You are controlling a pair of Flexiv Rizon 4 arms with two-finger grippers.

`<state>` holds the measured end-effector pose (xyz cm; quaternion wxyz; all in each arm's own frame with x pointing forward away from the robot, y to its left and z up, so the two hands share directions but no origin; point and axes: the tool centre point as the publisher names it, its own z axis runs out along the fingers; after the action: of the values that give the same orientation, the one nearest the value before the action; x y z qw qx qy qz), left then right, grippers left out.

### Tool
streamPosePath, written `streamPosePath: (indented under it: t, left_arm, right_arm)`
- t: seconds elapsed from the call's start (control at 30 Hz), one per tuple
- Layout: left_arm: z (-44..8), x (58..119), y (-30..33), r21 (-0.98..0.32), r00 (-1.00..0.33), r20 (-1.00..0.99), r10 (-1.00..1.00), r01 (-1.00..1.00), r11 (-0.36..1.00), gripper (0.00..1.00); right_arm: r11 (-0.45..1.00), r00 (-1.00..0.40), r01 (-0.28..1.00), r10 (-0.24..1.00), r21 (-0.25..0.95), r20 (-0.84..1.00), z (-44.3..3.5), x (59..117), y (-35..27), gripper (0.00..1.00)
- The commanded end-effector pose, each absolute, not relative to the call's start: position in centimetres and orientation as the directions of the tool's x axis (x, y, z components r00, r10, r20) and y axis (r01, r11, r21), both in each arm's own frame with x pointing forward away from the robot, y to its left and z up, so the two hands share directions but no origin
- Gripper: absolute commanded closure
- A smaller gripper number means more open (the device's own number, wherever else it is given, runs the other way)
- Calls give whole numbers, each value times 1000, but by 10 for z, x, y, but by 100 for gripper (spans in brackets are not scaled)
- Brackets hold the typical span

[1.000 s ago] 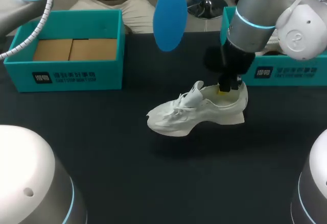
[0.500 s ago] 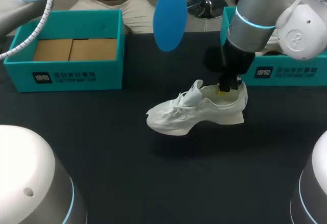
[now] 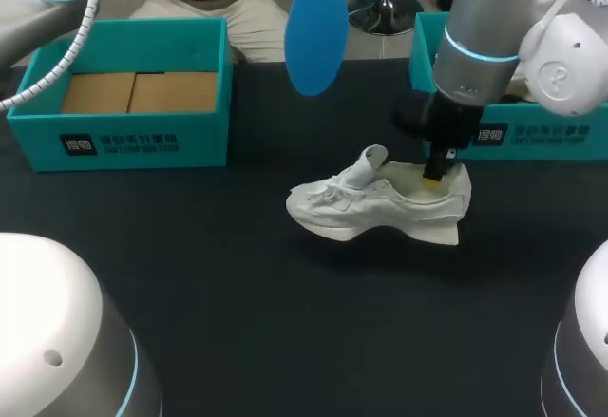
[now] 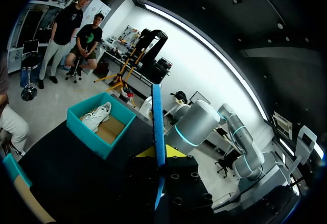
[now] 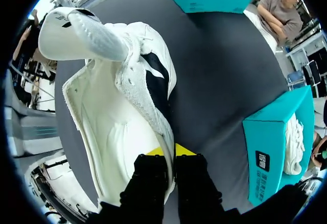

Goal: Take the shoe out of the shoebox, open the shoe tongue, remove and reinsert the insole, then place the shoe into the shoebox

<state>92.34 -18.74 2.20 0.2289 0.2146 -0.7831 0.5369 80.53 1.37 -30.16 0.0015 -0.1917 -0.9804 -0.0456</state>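
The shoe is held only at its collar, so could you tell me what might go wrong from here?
The right gripper pinches only the thin collar of the shoe; it may slip or twist.
The left gripper holds the insole near one end; it could flex and miss the shoe.
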Motion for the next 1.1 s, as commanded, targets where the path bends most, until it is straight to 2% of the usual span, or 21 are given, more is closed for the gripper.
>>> streamPosePath:
  t: [0.03,0.17,0.27,0.4,0.43,0.53,1.1]
  left_arm:
    - [22,923,-188,-743,-803,589,-90,-582,331,100]
    - [22,923,-188,-743,-803,589,-90,-582,331,100]
    - [22,923,-188,-743,-803,589,-90,-582,331,100]
    - [22,923,-188,-743,-803,589,-90,-582,331,100]
    - [22,923,-188,-743,-803,589,-90,-582,331,100]
    - [22,923,-188,-743,-803,589,-90,-582,331,100]
    - [22,923,-188,-743,-803,589,-90,-582,331,100]
  right_arm:
    - [624,-627,776,779,93,10,-299,788,5,100]
    - [440,-443,891,896,109,5,-300,778,-9,100]
    - [336,-338,935,941,115,-1,-301,774,-15,100]
    - [275,-276,957,961,86,2,-305,772,-15,100]
    - [274,-275,958,962,82,2,-306,773,-14,100]
    - [392,-398,913,917,113,28,-307,777,0,100]
    - [392,-398,913,917,113,28,-307,777,0,100]
